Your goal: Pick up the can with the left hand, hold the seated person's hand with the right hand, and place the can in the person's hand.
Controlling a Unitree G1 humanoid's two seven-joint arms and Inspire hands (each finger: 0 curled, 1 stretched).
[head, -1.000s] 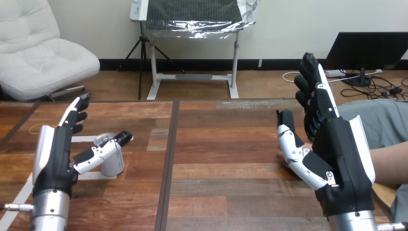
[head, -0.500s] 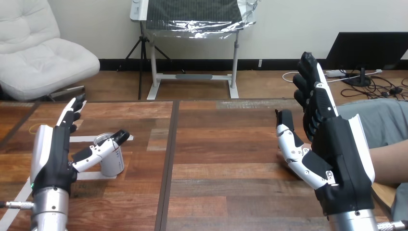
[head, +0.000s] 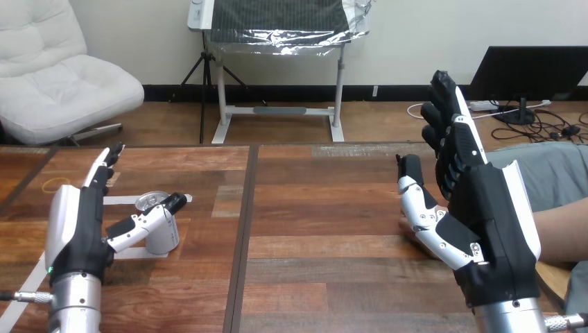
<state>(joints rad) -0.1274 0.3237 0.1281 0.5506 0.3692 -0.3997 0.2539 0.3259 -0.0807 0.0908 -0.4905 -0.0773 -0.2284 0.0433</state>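
A silver can stands upright on the wooden table at the left, on a white tape mark. My left hand is just left of it, open, its fingers straight and pointing away. Its thumb reaches across the can's front near the rim. My right hand is raised at the right, open, fingers straight up and thumb spread toward the centre. The person's forearm comes in from the right edge and passes behind my right hand. I cannot tell whether the two touch.
White tape strips mark the table round the can. A yellow rubber band lies at the far left. A dark seam runs down the table between my hands, with bare wood on both sides.
My left hand has turned and shifted slightly left, its fingers now narrower in view, the thumb still at the can. My right hand has barely moved.
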